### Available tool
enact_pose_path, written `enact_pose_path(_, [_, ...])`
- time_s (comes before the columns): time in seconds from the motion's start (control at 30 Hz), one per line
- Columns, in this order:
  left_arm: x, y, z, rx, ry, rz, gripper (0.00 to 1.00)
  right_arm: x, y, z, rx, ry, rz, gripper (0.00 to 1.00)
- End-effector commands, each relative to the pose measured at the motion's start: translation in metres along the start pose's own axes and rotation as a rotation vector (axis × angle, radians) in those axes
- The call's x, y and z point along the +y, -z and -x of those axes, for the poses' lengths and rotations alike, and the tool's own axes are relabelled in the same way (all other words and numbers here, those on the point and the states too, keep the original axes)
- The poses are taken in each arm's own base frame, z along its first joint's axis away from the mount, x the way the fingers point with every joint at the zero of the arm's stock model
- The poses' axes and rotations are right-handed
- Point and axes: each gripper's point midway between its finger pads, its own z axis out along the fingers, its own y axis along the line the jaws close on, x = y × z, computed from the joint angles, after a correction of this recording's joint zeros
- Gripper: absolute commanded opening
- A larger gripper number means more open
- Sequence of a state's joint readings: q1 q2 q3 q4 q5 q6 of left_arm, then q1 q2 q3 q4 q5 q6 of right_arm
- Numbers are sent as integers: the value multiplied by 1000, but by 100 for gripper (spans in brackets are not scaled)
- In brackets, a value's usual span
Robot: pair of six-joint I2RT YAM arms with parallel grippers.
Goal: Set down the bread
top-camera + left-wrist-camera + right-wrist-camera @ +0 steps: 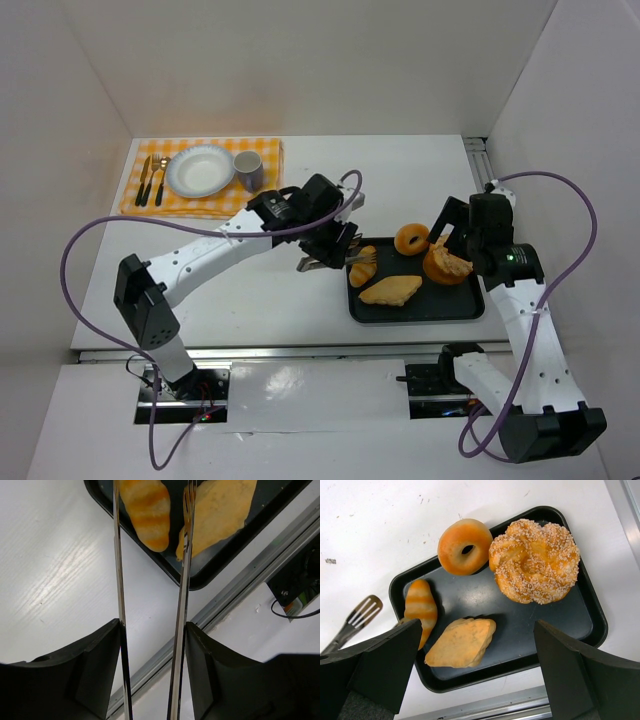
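Observation:
A black tray (pixel 470 310) holds a striped roll (pixel 362 268), a flat golden bread (pixel 390 290), a ring donut (pixel 411 239) and a sesame twist (pixel 447 264). My left gripper (pixel 325 240) is part open, holding metal tongs (pixel 335 262), whose tips reach the tray's left edge by the striped roll. In the left wrist view the tong blades (pixel 185 580) stand apart between my gripper (pixel 152 630), one on each side of the roll (pixel 147 510). My right gripper (pixel 455 235) is open and empty above the tray (pixel 540 625), over the sesame twist.
A white plate (pixel 200 170), a grey cup (pixel 248 170) and cutlery (pixel 150 180) lie on a yellow checked placemat (pixel 140 205) at the back left. The table's front rail (pixel 520 705) runs just below the tray. White walls close in three sides.

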State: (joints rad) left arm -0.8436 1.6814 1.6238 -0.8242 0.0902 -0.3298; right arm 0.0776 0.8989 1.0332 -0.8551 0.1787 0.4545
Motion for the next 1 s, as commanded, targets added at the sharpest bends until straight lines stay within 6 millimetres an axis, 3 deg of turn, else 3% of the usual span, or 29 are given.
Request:
enact_pose_path(0.0, [-11,1,11,-19,6,-5,64,2,5,9,-22,4,9,100])
enact_pose_path(0.43, [-11,-39,-16,93,11,124,70,4,3,7,-10,5,13,100])
enact_pose_path(0.57, [-14,-47,-12,99,12,116,68,3,1,6,-2,7,8,100])
enact_pose_path(0.67, [-21,-48,-8,100,-6,99,62,5,1,8,-10,5,13,100])
enact_pose_path(0.83, [-22,-39,0,106,-28,109,33,5,1,8,-10,5,13,100])
enact_pose_path(0.9, [-26,-23,15,59,-29,105,27,3,1,9,-14,5,5,100])
enact_pose_path(0.97, [-17,-3,33,4,-33,129,24,4,2,12,-22,13,9,100])
